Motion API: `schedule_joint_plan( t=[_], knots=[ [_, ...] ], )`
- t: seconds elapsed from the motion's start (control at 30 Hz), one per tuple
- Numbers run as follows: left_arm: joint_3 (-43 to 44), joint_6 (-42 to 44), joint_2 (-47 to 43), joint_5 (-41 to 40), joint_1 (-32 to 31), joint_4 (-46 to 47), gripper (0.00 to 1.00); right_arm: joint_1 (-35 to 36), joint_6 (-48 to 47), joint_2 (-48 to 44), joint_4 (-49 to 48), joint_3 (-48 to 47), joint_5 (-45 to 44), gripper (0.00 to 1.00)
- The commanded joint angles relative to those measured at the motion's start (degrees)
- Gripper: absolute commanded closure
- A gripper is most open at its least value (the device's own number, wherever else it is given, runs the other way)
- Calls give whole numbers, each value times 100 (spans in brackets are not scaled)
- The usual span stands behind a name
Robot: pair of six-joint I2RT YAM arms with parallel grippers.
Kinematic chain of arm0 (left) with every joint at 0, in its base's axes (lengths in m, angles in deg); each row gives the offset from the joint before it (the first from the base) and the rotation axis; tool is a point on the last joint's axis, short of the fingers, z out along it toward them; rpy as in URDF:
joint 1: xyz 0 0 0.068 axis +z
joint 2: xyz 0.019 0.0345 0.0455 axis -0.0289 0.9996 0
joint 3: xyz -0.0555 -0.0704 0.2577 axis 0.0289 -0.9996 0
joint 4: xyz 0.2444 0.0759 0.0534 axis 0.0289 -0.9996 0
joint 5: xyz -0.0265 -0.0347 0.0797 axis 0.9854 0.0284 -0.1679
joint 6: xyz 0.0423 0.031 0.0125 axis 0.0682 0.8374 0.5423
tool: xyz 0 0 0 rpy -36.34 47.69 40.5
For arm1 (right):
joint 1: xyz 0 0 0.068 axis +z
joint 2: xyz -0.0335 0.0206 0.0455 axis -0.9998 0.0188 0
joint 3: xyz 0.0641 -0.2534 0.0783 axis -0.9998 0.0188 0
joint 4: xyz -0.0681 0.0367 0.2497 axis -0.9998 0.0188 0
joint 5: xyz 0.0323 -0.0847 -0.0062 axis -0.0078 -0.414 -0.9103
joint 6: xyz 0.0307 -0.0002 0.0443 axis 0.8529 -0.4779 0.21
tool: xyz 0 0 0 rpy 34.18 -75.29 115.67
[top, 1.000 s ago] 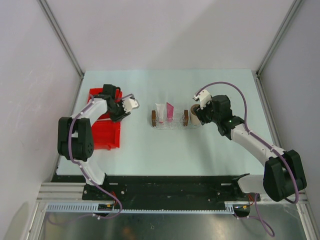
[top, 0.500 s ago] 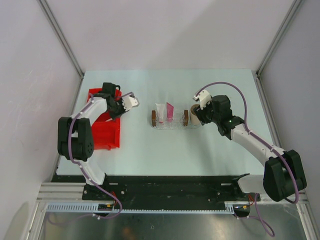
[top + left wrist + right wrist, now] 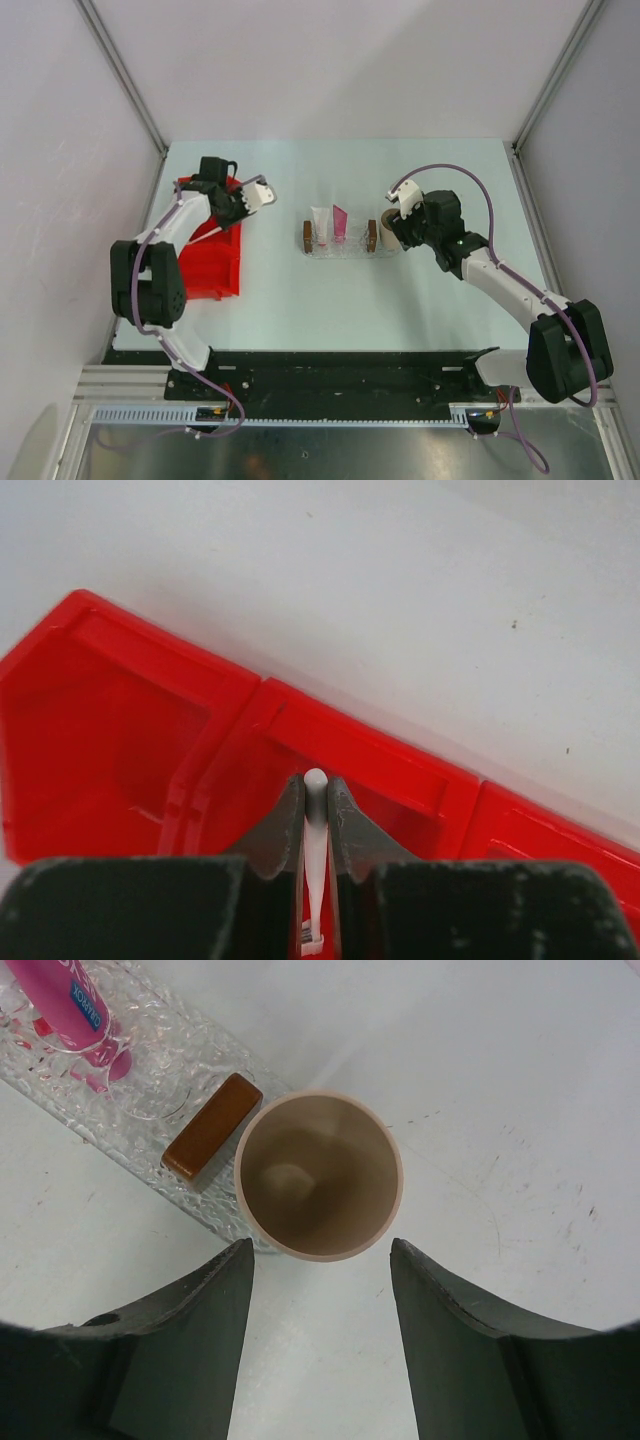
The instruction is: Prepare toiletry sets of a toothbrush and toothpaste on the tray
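Left gripper (image 3: 315, 785) is clamped on the toothbrush (image 3: 315, 845) over the red bin (image 3: 212, 268), roughly 10 o'clock from the tray (image 3: 340, 251). Tray sits mid bench (image 3: 400, 300) with the white tube (image 3: 320, 224) and pink tube (image 3: 340, 221) in it. Right gripper (image 3: 320, 1255) is spread wide, paper cup (image 3: 318, 1175) right at its open end, at the tray's 3 o'clock.

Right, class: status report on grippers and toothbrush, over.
Left gripper shut on toothbrush above red bin. Right gripper open at paper cup beside tray. Path looks clear.
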Motion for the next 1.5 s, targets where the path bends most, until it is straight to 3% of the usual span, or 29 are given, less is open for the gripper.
schedule_joint_plan(
  t=[0.0,0.27,0.53,0.63,0.77,0.9,1.1,1.3,1.47],
  knots=[
    [374,11,-500,86,25,-17,100,29,-15,-12,-95,-9,65,39],
    [664,-305,-1167,517,-10,-219,100,55,-33,-30,-148,-18,56,38],
    [1358,-1701,-1959,1711,-10,-236,100,90,-51,-460,-202,-271,319,37],
    [1814,-2500,-2117,2282,-10,-228,100,-6,107,-539,123,-762,810,36],
    [2430,-3722,-2179,3484,-1,-184,100,-191,852,-566,239,-1457,2239,36],
    [2642,-5383,-2214,3839,-185,623,100,-217,1896,-426,-217,-1995,3437,37],
    [1799,-7080,-2750,3349,-607,2521,100,-60,3770,163,-1684,-2539,4494,37],
    [859,-8750,-3189,3031,-748,4411,100,556,3500,620,-1230,-3129,4301,37],
    [577,-9436,-3190,2873,-766,4895,100,880,3325,770,-1001,-3410,4266,37]
  ],
)
